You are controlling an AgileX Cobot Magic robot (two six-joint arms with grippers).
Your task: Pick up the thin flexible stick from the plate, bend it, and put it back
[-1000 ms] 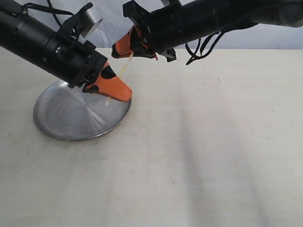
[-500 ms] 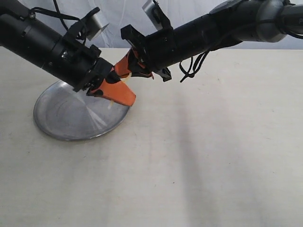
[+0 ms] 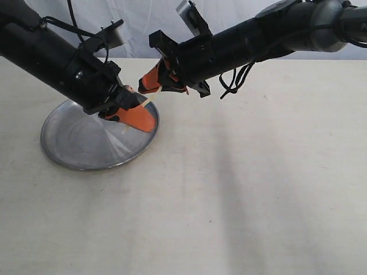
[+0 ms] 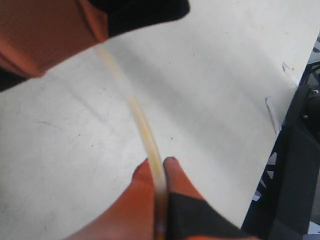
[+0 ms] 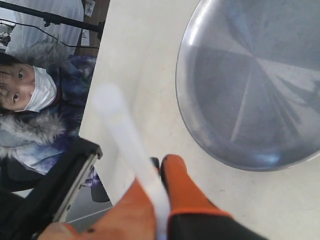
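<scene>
The thin flexible stick [image 3: 151,99] is a pale strand held in the air between both grippers, over the far right rim of the plate [image 3: 69,154]. My left gripper [image 3: 148,124] is shut on its lower end. My right gripper [image 3: 144,87] is shut on its upper end, just above and behind the left one. In the left wrist view the stick [image 4: 142,125] runs in a slight curve from the left gripper [image 4: 157,166] up to the right gripper's orange finger [image 4: 45,35]. In the right wrist view the stick [image 5: 122,130] is a blurred pale bar in the right gripper [image 5: 160,165], beside the plate [image 5: 186,100].
The silver plate lies at the left of the cream table [image 3: 258,183] with nothing on it. Both black arms cross above its far side. In the right wrist view a masked person [image 5: 30,90] sits past the table's edge, next to a black frame [image 5: 60,185].
The right gripper has come down and closer to the left gripper. The stretch of stick between them is shorter. The left arm has shifted slightly.
</scene>
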